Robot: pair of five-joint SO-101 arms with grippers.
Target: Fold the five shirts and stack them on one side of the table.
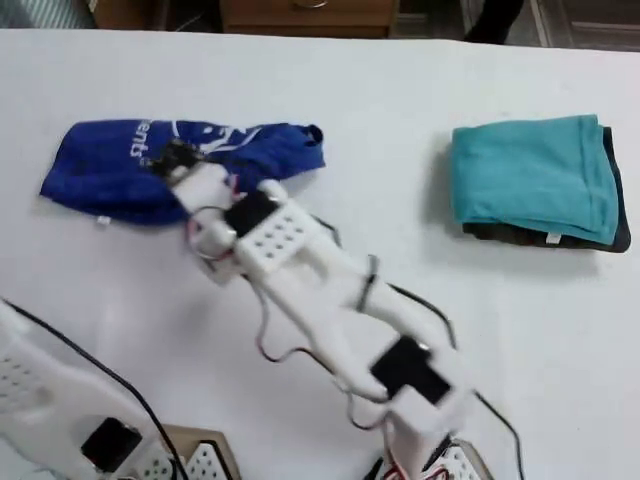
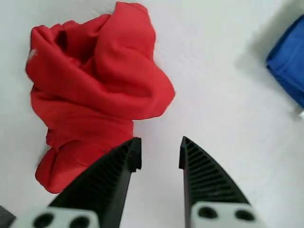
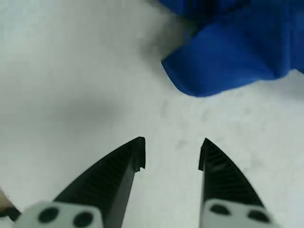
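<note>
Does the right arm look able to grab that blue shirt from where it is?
Probably yes: its open end effector sits just short of the blue shirt, with only bare table between.

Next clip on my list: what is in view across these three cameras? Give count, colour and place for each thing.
blue shirt: one, blue with white print, crumpled on the table's left side
teal shirt: one, teal, folded, top of the stack on the right side
dark shirt: one, near black, folded beneath the teal shirt
red shirt: one, red, crumpled on the table ahead of the left end effector
table: one, white
wooden cabinet: one, brown, beyond the table's far edge
left end effector: one, black fingers, open, by the red shirt
right end effector: one, black fingers, open, over bare table at the blue shirt's edge
</note>
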